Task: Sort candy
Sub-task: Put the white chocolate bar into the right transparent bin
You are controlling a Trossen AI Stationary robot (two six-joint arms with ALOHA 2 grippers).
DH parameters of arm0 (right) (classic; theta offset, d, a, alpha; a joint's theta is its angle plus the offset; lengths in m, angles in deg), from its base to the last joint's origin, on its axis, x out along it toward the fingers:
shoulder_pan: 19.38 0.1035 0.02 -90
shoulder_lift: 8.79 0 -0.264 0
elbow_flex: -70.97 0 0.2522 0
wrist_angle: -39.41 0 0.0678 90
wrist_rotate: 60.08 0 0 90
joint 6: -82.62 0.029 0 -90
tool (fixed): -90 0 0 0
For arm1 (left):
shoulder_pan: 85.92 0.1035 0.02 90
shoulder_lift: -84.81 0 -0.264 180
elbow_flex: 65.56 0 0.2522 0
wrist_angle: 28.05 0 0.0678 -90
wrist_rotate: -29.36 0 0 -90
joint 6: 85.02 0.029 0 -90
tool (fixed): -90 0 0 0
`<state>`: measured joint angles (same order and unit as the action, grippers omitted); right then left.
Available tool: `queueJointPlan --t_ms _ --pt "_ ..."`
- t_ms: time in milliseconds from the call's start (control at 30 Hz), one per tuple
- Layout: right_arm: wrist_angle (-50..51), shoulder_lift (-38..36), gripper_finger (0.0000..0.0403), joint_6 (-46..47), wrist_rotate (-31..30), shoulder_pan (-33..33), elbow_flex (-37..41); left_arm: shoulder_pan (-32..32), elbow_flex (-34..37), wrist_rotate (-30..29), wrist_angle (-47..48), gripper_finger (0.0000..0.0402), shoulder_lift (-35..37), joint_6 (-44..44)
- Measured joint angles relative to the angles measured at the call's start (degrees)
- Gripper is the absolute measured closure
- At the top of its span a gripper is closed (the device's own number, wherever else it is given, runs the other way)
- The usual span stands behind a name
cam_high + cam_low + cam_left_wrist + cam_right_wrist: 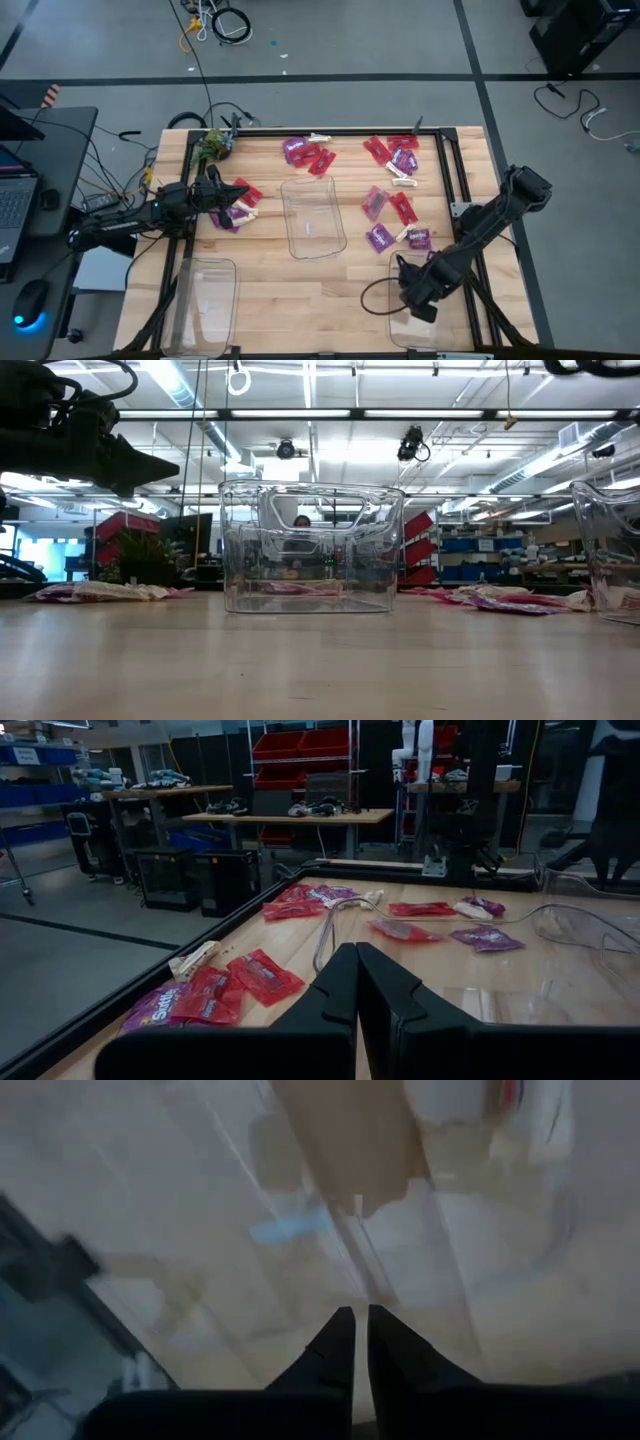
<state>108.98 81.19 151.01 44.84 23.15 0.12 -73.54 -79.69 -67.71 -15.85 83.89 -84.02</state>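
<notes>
Hovering: right gripper (417, 300) closed, empty, inside bin (398, 262) rim; left gripper (243, 192) closed above candy (241, 210).

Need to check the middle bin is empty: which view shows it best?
The high view: the middle bin shows whole from above, nothing visible inside. The low view gives only its clear side wall. The left wrist view catches an edge; the right wrist view, none clearly.

Both arms were dark, jointed and boxy, with black cables looping beside them; each gripper ended in two tapering matte-black fingers (380, 995).
</notes>
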Motion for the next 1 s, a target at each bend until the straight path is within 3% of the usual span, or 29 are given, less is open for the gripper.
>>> queueJointPlan --t_ms 533,667,800,1000 --pt "4.0 -0.1 0.0399 6.6 3.9 6.3 -1.4 0.0 0.0 0.2 -0.1 0.0396 0.0 -0.2" --pt "11.5 -1.2 0.0394 5.3 -1.4 5.2 -7.4 0.0 0.0 0.2 -0.1 0.0396 0.0 -0.5" --pt "18.7 -4.4 0.0388 3.8 -13.1 1.5 -13.5 0.0 0.0 0.2 -0.2 0.0396 0.0 -1.5" --pt "23.6 -10.7 0.0365 -7.0 -25.4 -11.2 -15.2 0.0 0.0 0.2 -0.1 0.0396 0.0 -3.4"
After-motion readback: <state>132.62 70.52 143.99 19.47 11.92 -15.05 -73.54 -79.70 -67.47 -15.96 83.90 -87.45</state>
